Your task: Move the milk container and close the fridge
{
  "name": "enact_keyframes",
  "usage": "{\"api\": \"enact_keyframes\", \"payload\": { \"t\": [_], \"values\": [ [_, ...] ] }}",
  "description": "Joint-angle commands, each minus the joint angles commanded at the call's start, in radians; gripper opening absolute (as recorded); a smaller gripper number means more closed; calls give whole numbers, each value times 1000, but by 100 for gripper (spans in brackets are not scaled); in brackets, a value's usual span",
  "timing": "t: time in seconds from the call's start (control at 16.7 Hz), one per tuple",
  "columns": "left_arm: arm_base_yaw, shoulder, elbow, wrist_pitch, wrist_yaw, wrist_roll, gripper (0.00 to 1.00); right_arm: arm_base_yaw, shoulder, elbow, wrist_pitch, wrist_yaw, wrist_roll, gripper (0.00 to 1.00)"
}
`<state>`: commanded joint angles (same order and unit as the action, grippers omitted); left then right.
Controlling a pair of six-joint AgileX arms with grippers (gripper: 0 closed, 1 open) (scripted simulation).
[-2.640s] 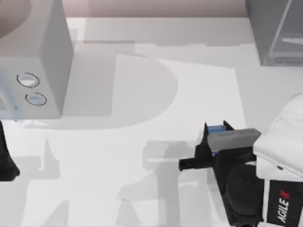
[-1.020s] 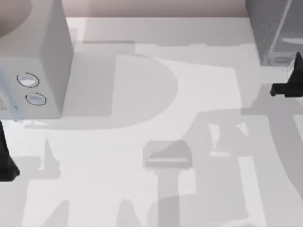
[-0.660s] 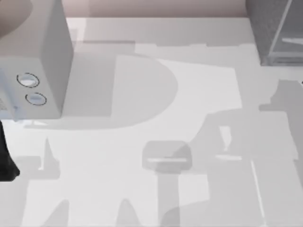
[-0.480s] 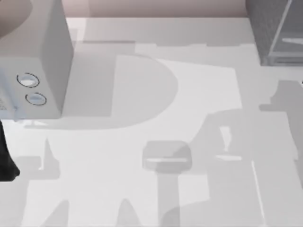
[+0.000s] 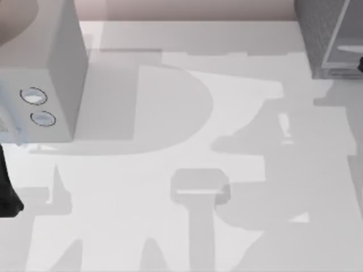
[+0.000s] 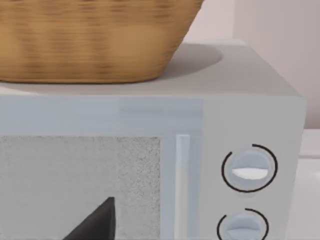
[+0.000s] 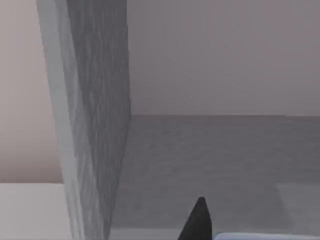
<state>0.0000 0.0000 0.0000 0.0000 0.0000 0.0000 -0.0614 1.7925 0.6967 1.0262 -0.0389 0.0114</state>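
- Top view: the fridge (image 5: 329,39) stands far right with its door open; our right gripper (image 5: 360,64) just pokes in beside it, and our left arm (image 5: 7,192) sits parked at the left edge.
- Left wrist view: we face the light-grey box (image 6: 150,150) under a basket (image 6: 90,40); whether this gripper's fingers are apart, we cannot tell.
- Right wrist view: we look into the fridge (image 7: 95,125), a fingertip (image 7: 197,220) beside a blue-white sliver, likely the milk container (image 7: 265,236), held for placing inside; grip we cannot tell.
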Motion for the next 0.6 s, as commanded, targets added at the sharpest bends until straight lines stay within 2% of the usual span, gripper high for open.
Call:
{"api": "enact_keyframes", "payload": {
  "t": [0.36, 0.6],
  "values": [
    [0, 0, 0, 0, 0, 0, 100, -103, 341, 448, -131, -107, -16, 0],
    [0, 0, 0, 0, 0, 0, 100, -142, 449, 573, -184, -147, -22, 0]
  ]
}}
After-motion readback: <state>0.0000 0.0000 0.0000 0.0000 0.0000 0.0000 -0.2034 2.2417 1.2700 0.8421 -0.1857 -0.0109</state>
